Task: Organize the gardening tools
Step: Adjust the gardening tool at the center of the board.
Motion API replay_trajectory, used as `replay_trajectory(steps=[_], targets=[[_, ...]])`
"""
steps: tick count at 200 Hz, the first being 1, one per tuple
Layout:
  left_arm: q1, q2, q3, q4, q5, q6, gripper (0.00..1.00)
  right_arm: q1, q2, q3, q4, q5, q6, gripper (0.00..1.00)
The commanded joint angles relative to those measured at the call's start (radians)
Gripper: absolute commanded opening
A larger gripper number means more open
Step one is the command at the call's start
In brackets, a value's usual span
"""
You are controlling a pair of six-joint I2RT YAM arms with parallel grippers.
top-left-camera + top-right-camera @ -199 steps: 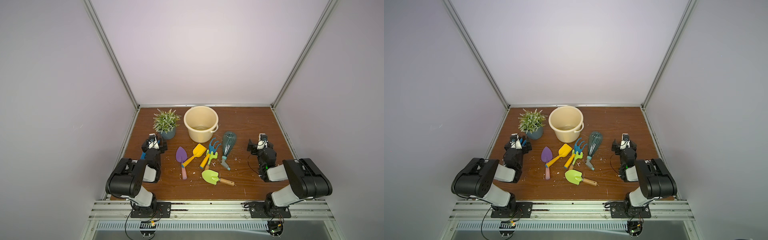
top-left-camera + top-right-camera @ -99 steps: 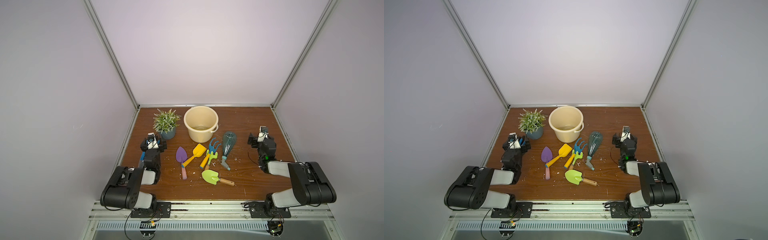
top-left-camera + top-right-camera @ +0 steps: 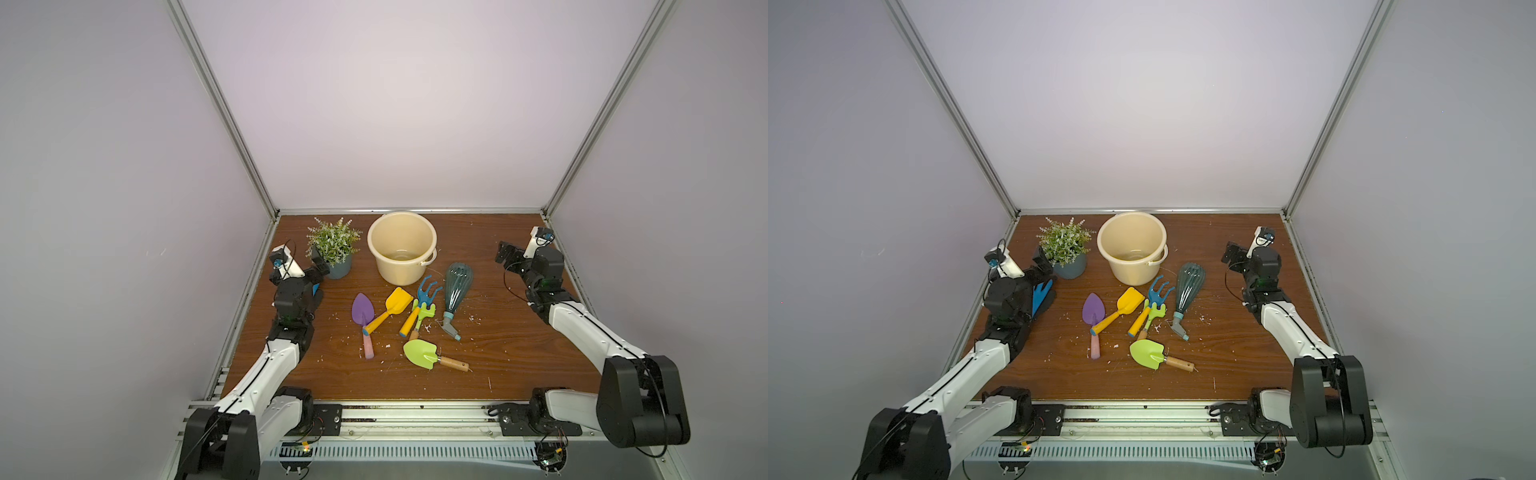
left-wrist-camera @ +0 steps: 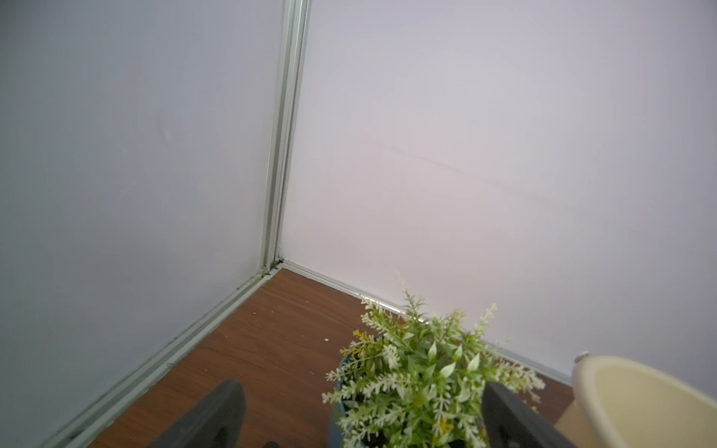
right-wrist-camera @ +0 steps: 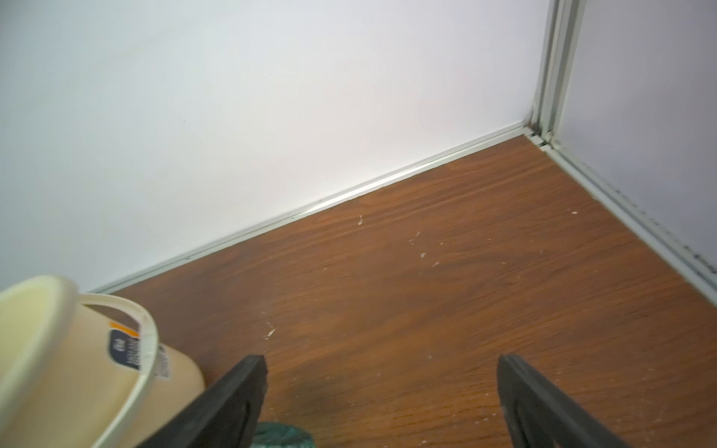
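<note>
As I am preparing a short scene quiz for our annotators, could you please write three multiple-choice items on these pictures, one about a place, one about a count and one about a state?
1. The lime-green trowel with a wooden handle lies:
A. against the back wall
B. on the brown wooden table, nearer the front edge than the other tools
C. hanging off the table's edge

2. How many lime-green tools are there?
A. one
B. two
C. four

3. The teal translucent spray bottle is:
A. standing upright
B. lying on its side
C. lifted off the table

Answers:
1 B, it lies flat, frontmost of the tools.
2 B, that trowel and a small lime-green rake.
3 B, its body and nozzle rest on the table.
</note>
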Motion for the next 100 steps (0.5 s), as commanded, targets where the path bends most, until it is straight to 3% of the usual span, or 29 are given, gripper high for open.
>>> replay_trajectory(steps=[1, 30, 46, 100], targets=[[0.033, -0.063, 0.012, -0.244, 0.125, -0.259, 0.99, -0.007, -0.031, 0.031, -0.103, -0.208, 0.082, 0.92], [0.033, -0.096, 0.038, -0.283, 0.254, -0.222, 1.00, 0.017, -0.091, 0.022, -0.153, -0.267, 0.064, 0.89], [0.005, -0.073, 0.102, -0.399, 0.320, -0.196, 0.90, 0.052, -0.107, 0.044, -0.247, -0.271, 0.025, 0.85], [-0.394, -0.024, 0.158, -0.556, 0.127, -0.117, 0.89, 0.203, -0.088, 0.042, -0.485, -0.212, -0.037, 0.72]])
